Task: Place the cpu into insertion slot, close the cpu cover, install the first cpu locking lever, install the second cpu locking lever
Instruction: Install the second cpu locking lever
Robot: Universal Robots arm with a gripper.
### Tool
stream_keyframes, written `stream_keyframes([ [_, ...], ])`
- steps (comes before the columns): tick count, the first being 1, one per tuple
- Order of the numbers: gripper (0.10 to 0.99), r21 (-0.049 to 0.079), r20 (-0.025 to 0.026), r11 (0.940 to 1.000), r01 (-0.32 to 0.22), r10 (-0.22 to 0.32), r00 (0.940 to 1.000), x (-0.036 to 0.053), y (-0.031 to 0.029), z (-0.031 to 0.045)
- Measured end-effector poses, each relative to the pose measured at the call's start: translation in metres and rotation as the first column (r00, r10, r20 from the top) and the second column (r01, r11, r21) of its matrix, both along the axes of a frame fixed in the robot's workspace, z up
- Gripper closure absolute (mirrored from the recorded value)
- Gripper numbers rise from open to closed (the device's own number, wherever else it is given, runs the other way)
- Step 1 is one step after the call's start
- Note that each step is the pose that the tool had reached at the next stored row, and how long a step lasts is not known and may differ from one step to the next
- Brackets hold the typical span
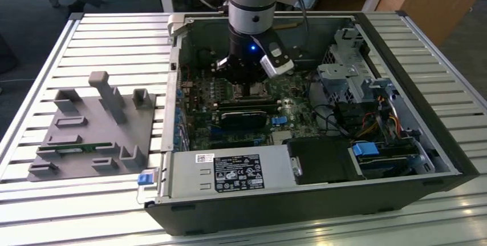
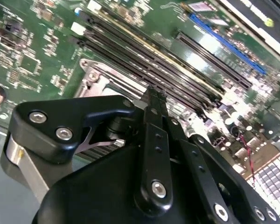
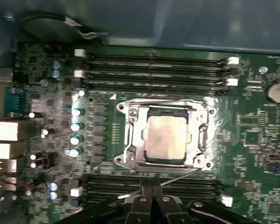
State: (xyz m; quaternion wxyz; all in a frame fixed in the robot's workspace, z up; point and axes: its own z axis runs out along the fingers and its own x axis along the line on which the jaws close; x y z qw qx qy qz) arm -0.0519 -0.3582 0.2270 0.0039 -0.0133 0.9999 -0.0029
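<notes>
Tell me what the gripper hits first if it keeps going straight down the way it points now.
Probably the motherboard at the memory slots just beside the cpu cover, not the cpu itself. The gripper fingertips sit over those slots; depth is unclear.

Open computer case [image 1: 396,115] lies on slatted table [image 1: 45,46]; fixture tray [image 1: 91,137] sits at the exterior view's left of it. Gripper [image 1: 247,77] hangs inside case over motherboard [image 1: 228,126]. In first wrist view, cpu [image 3: 165,136] sits in insertion slot [image 3: 130,156], cpu cover [image 3: 200,133] around it, memory slots [image 3: 154,70] flanking two sides.

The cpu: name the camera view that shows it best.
The first wrist view: the cpu sits unobstructed, face-on, framed by the cpu cover. In the exterior view the gripper hangs over that spot. The second wrist view catches just a corner of the cover.
</notes>
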Motion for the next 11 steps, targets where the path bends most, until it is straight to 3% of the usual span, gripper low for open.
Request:
stream_keyframes([
  [3, 0.980, 0.002, -0.0001, 1.0000, 0.000, 0.000, 1.0000, -0.0024, -0.0009, -0.0005],
  [7, 0.980, 0.036, 0.0000, 0.9994, 0.000, 0.000, 1.0000, -0.0038, -0.0074, -0.0007],
  [11, 0.980, 0.044, 0.0000, 0.9990, 0.000, 0.000, 1.0000, -0.0071, -0.0126, -0.0009],
])
